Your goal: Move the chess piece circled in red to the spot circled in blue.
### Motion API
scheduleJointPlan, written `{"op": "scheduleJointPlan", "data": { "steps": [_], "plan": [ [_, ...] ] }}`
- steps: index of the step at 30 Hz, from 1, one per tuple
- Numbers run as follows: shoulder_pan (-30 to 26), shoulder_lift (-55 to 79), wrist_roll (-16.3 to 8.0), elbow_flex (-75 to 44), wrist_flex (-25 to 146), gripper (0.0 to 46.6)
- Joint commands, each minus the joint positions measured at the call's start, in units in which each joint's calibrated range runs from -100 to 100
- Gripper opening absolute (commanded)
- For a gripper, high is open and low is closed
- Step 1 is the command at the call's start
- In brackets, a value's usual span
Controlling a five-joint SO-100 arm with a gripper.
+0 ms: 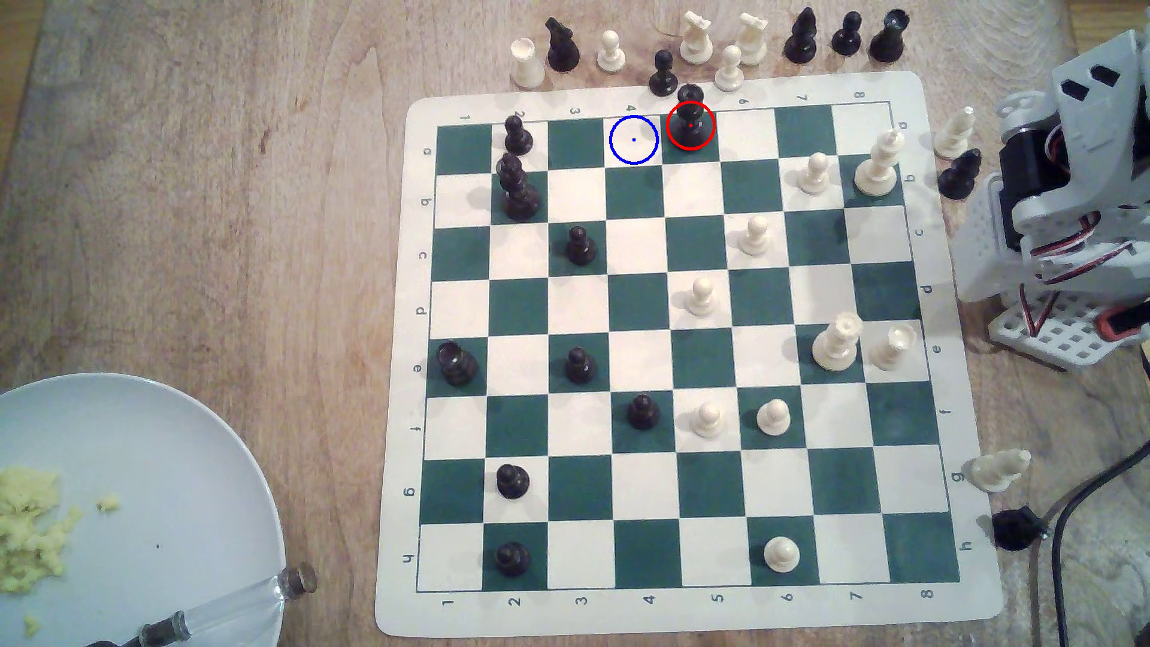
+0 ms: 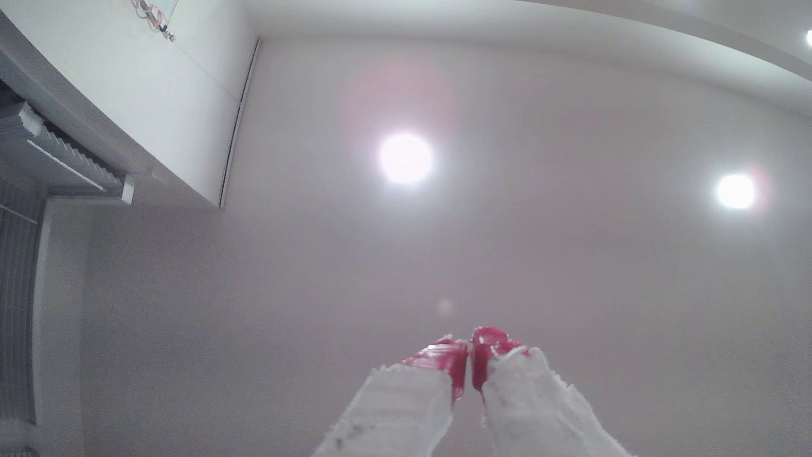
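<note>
1. The rook is standing upright on a dark green square in the board's far row, inside the red ring.
2. The blue-ringed square is lying just beside it, toward the exterior view's left.
3. The gripper is pointing at the ceiling, red tips pressed together, holding nothing.

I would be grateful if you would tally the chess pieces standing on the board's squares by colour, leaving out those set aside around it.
Black pieces: 9, counting the chess piece circled in red
White pieces: 9, counting the white pawn nearest the exterior view's bottom edge
Total: 18
</note>
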Motion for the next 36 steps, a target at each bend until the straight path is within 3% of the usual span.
{"op": "scheduleJointPlan", "data": {
  "steps": [1, 14, 24, 30, 36],
  "plan": [
    [0.6, -0.28, 0.1, 1.27, 0.03, 0.2],
    [2.55, -0.28, -0.05, -9.52, 43.93, 0.2],
    [13.81, 0.65, -0.29, -30.01, 100.77, 0.2],
    [19.05, 1.93, -0.24, -35.09, 121.98, 0.5],
    [19.76, 5.75, -0.05, -41.07, 134.18, 0.2]
  ]
}}
